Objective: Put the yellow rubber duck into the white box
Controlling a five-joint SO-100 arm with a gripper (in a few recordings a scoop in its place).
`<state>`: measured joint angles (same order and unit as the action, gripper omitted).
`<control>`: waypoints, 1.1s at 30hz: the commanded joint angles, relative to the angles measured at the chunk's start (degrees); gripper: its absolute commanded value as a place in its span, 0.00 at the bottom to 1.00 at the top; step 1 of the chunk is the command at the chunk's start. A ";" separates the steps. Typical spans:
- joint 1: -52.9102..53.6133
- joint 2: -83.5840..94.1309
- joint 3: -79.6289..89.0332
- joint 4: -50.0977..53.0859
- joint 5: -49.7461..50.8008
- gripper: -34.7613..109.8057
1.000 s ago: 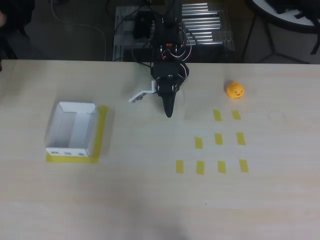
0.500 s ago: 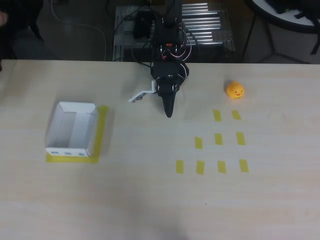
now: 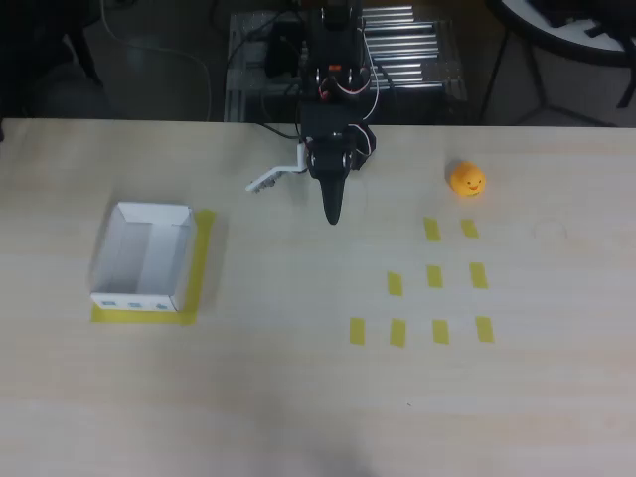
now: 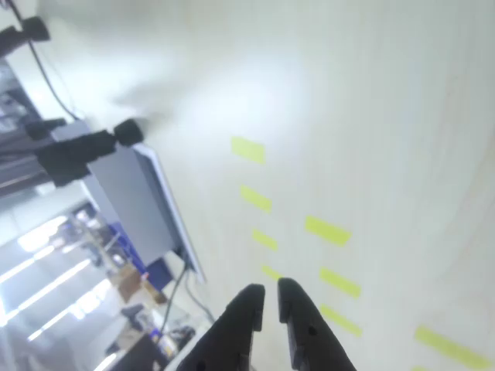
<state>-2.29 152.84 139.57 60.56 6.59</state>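
Pale wood-grain table under bright light, dark floor beyond. Black gripper at 12 o'clock, fingers nearly together, empty. Yellow rubber duck at 2 o'clock, above 9 yellow tape strips. White box at 9 o'clock.
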 commanded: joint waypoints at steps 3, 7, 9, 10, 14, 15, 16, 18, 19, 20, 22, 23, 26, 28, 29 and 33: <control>-3.43 -19.86 -34.01 14.24 -0.35 0.24; -8.09 -27.07 -43.07 22.15 -6.24 0.24; -11.07 -29.27 -45.44 24.43 -13.36 0.24; -12.30 -30.32 -46.58 25.31 -15.47 0.24; -17.40 -35.33 -50.98 29.62 -23.47 0.24; -18.54 -36.56 -51.77 30.50 -24.52 0.25; -19.69 -37.71 -52.47 31.38 -25.75 0.25; -22.76 -39.46 -52.91 33.13 -28.30 0.25; -24.43 -40.08 -53.00 33.93 -29.27 0.24; -26.10 -40.61 -52.73 34.45 -29.62 0.24; -29.36 -41.13 -51.77 35.42 -29.71 0.24; -30.85 -41.13 -50.89 35.51 -29.97 0.24; -34.89 -40.17 -48.16 35.24 -30.23 0.24; -37.09 -39.90 -47.29 34.54 -30.23 0.24; -38.14 -39.81 -47.11 34.19 -29.97 0.24; -41.92 -39.81 -46.49 33.57 -28.83 0.24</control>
<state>-39.29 110.83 92.46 94.83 -22.24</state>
